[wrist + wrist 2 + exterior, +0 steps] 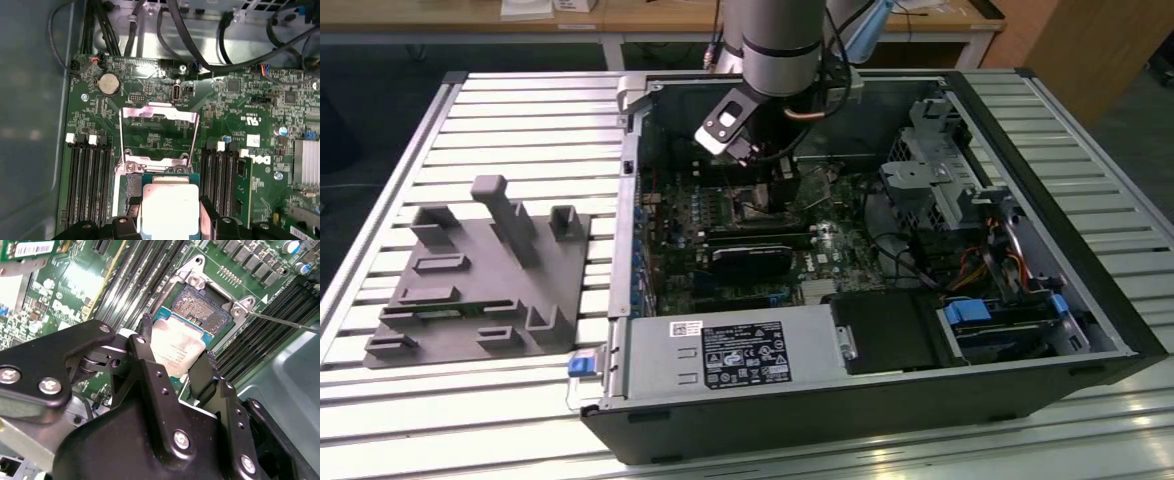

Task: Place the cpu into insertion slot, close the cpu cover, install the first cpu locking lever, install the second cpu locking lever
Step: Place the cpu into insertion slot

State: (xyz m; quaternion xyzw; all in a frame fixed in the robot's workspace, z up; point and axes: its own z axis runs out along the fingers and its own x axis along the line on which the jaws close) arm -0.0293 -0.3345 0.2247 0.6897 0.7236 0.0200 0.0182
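The arm [781, 40] is reaching down into the open computer case [1067, 300], and the first step is in hand: getting the chip into its socket.

The pincer [177, 339] is gripping the chip [175, 359] by two opposite edges. Its fingers [142, 347] are set wide, with the silver top facing the cameras. In the first wrist view the chip [170, 210] is sitting squarely between the two black fingers.

The socket [205, 315] is lying just past the pincer's tips, and its gold contacts are showing bare beyond the chip's far edge. So the chip is not looking seated. Whether its near edge is touching the socket's rim I cannot tell.

The cover [159, 112] is standing swung open on the far side of the socket from the pincer, and the circuit board [240, 100] is showing through its window. A thin metal rod [285, 321] is sticking out from the socket's corner, clear of the fingers. Memory slots [90, 180] are running along both sides of the pincer.

As a judgement, seating the chip is calling for it to be squared to the socket's rim and kept level, with no sideways drag across the bare contacts. The open cover and the rod are leaving little room to stray.
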